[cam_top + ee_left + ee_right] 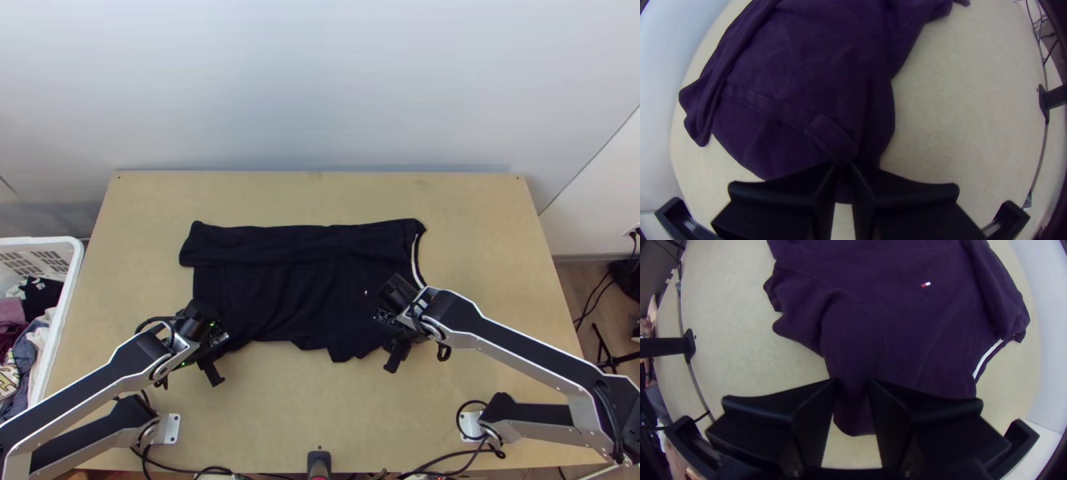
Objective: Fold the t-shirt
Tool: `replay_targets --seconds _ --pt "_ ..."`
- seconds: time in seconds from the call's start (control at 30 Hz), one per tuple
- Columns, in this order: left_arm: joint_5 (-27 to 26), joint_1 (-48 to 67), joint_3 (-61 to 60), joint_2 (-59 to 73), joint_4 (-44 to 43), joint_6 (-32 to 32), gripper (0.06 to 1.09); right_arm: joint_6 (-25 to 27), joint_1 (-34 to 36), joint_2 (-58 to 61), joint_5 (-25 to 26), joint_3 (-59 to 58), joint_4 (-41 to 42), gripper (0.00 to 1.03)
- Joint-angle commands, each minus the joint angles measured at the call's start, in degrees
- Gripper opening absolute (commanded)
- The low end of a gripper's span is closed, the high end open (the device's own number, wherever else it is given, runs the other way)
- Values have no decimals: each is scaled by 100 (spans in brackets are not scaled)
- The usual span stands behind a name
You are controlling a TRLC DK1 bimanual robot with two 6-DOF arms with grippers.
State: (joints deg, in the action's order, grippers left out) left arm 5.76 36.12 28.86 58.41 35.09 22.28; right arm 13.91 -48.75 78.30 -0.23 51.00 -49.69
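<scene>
I have the t-shirt (pixel 280 296) on the surface (pixel 280 416), its long axis running crosswise from the left tool (pixel 216 352) to the right tool (pixel 394 336). The end with the white strip (pixel 415 260) and the small red-and-white mark (pixel 925 284) is toward the right tool; which end is the collar, I can't tell. A band of cloth is folded over along the side farthest from both tools, and the near edge runs ragged between them.

In its wrist view, my left tool (pixel 843 166) is nearly closed, clamped on the near corner, with a stitched seam (pixel 769 106) just beside the grip. My right tool (pixel 852 386) has its fingers a little apart, bunched cloth lying between them at the other near corner.

From above, the tools hide parts of those corners, and the dark cloth makes its layers hard to read. Beyond the left tool, the white basket (pixel 76 264) of clothes is cut off by the top view's edge.
</scene>
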Motion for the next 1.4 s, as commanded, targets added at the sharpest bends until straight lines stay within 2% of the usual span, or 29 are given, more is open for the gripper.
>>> replay_targets --seconds 0.0,0.03,0.1,0.2,0.4,0.6,0.8,1.0,1.13,1.23,1.37 --pt "-5 -131 -91 -58 -222 74 20 85 -29 -8 5 -152 135 8" --pt "-5 -184 -100 -93 -231 110 17 138 -29 -61 5 -170 135 3" --pt "-66 -386 -56 -269 -240 224 10 164 -20 -254 5 -170 126 3" --pt "-453 -887 76 -779 -20 514 10 164 -12 -553 -3 -170 47 3" --pt "-1051 -1705 366 -1438 1096 980 10 191 6 -1036 -3 -512 -322 3" --pt "-1209 -2302 471 -1790 1650 1463 10 437 50 -1379 5 -785 -313 3" --pt "-1385 -2460 542 -1798 2037 1489 10 419 -3 -1370 -12 -671 -331 3" --pt "-1534 -3032 700 -1710 2766 2272 10 604 68 -1564 -3 -846 -410 3" --pt "-1604 -3331 744 -1570 3021 2711 10 753 59 -1713 -3 -908 -621 3" --pt "-1631 -3981 858 -1482 3048 3133 10 797 76 -1827 -3 -978 -665 3" --pt "-1824 -4007 876 -1403 3311 3071 10 780 85 -1854 -12 -1022 -691 3"
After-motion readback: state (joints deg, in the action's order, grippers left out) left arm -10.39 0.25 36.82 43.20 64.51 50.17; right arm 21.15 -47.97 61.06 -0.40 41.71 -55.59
